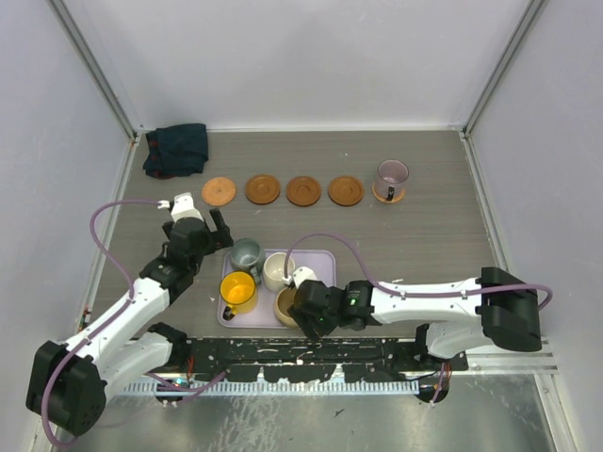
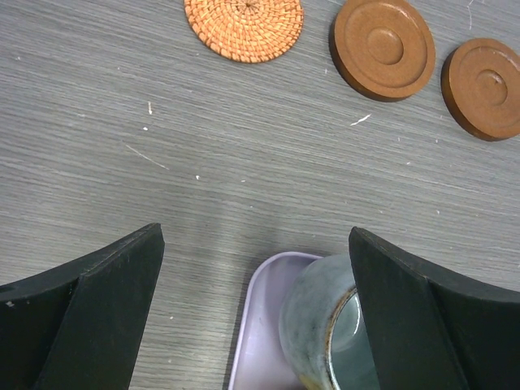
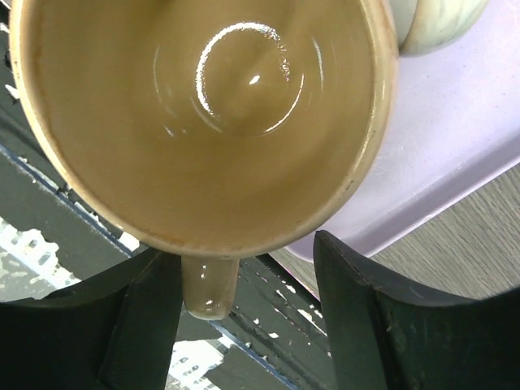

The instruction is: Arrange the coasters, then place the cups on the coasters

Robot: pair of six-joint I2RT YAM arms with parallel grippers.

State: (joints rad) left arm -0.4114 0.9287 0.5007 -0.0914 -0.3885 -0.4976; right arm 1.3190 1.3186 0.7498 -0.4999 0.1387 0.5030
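Tan cup [image 3: 203, 122] at tray [image 3: 455, 162] edge, handle inside parted right gripper [image 3: 244, 272]; left gripper [image 2: 256, 240] agape.

Glossy glazed tan cup [image 3: 244, 106], woven orange coaster [image 2: 244, 24], matt wood-grain table [image 2: 244, 171]

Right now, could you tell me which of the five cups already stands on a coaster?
The translucent purple cup at the back right; the other four are on the lavender tray.

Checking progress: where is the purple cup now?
Top view: the purple cup stands on the rightmost coaster of the far row, right of four bare coasters.
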